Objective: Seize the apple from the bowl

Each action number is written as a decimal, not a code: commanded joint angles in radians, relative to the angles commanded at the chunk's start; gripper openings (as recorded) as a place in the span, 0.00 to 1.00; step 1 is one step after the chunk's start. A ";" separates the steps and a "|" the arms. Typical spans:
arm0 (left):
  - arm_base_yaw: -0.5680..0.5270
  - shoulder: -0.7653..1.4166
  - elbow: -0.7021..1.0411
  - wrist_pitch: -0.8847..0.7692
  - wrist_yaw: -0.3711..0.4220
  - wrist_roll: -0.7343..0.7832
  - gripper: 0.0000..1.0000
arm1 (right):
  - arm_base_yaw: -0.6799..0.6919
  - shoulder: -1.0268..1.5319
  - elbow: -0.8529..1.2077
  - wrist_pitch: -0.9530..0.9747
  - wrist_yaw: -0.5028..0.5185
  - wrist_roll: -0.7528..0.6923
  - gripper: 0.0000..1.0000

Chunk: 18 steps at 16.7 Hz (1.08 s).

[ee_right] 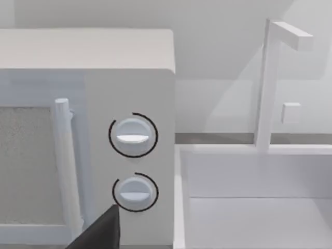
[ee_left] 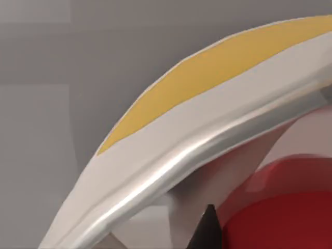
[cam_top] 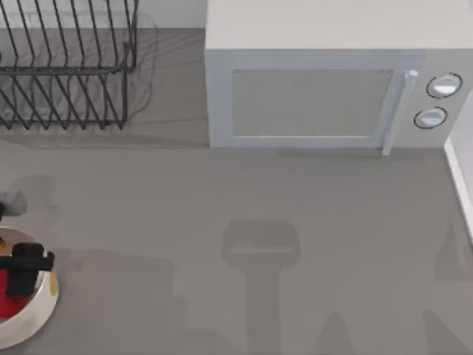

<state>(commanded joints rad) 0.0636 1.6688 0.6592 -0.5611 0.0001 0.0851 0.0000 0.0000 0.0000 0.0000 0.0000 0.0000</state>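
Reaching down over the bowl [cam_top: 37, 314], my left gripper [cam_top: 26, 270] sits at its middle, right above the apple [cam_top: 11, 305], so I judge the approach done and the grasp and lift not yet made. I cannot tell whether its fingers are apart or together. The bowl stands on the surface [cam_top: 244, 214] well to the left of the microwave [cam_top: 325, 89] and in front of the wire rack [cam_top: 66, 66]. The apple lies inside the bowl, close under its rim in the left wrist view. My right arm is parked facing the microwave's dials.
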 joint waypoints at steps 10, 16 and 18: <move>0.000 0.000 0.000 0.000 0.000 0.000 0.00 | 0.000 0.000 0.000 0.000 0.000 0.000 1.00; 0.000 0.000 0.000 0.000 0.000 0.000 0.00 | 0.000 0.000 0.000 0.000 0.000 0.000 1.00; -0.004 -0.129 0.053 -0.113 0.003 0.023 0.00 | 0.000 0.000 0.000 0.000 0.000 0.000 1.00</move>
<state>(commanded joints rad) 0.0600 1.5397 0.7126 -0.6740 0.0031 0.1083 0.0000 0.0000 0.0000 0.0000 0.0000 0.0000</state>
